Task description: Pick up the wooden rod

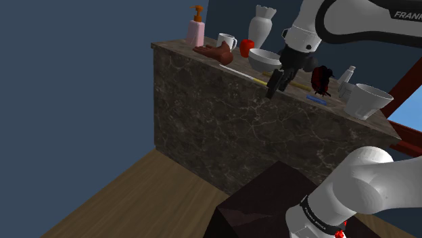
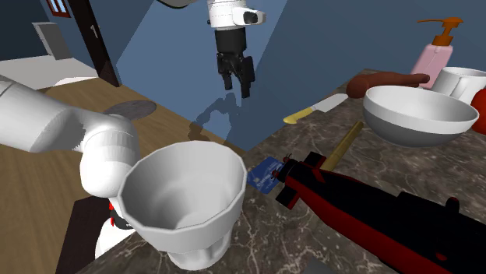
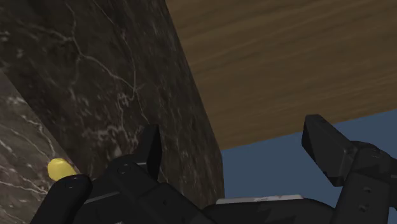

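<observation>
The wooden rod [image 2: 343, 146] is a thin tan stick lying flat on the dark marble counter [image 1: 223, 128], between a white bowl [image 2: 420, 113] and a red and black object [image 2: 366, 210]. In the shoulder view the rod [image 1: 299, 88] shows just past my hand. My black gripper [image 2: 236, 84] hangs open beyond the counter's front edge, over the wooden floor, short of the rod and touching nothing. The wrist view has the gripper [image 3: 235, 133] with its fingers apart, looking down the counter's side face to the floor.
A knife with a yellow handle [image 2: 292, 118] lies at the counter's edge, close to my hand. A white goblet [image 2: 183, 194], a blue card [image 2: 265, 173], a pink soap dispenser [image 1: 196, 28], a mug [image 1: 227, 42], a vase [image 1: 262, 27] and a brown object [image 1: 215, 51] crowd the counter.
</observation>
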You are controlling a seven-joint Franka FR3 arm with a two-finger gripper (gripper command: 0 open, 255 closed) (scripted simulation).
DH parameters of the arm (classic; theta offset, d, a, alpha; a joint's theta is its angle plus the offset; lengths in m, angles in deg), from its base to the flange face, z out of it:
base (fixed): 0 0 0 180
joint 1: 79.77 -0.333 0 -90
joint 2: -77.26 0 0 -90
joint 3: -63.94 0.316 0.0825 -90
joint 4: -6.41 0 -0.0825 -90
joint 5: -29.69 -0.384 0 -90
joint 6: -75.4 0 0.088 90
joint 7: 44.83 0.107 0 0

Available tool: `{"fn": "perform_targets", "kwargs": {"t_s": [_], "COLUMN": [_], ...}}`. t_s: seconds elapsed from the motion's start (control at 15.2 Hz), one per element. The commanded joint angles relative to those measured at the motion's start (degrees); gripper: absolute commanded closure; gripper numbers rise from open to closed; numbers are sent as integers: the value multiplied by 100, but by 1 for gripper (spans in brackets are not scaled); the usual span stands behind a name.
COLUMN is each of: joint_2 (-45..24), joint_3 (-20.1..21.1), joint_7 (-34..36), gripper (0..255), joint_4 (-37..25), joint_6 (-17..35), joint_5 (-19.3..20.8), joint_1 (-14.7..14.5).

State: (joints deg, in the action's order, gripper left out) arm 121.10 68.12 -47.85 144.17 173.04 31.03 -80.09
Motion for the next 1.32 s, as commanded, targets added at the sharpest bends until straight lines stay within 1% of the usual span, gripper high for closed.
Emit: {"fn": "perform_targets", "kwargs": {"t_s": [0.0, 0.33, 0.73, 0.99, 1.25], "joint_2": [0, -211, -758, -1274, -1897], "joint_3": [0, -688, -1491, -2013, -2530], "joint_7": [0, -979, -2136, -2912, -3711], "gripper": [0, 0, 0, 0, 0], "joint_4": [0, -96, -495, -928, -1493], "joint_6": [0, 250, 590, 806, 986], "joint_5": [0, 416, 769, 865, 811], "joint_1": [0, 158, 277, 288, 247]}}
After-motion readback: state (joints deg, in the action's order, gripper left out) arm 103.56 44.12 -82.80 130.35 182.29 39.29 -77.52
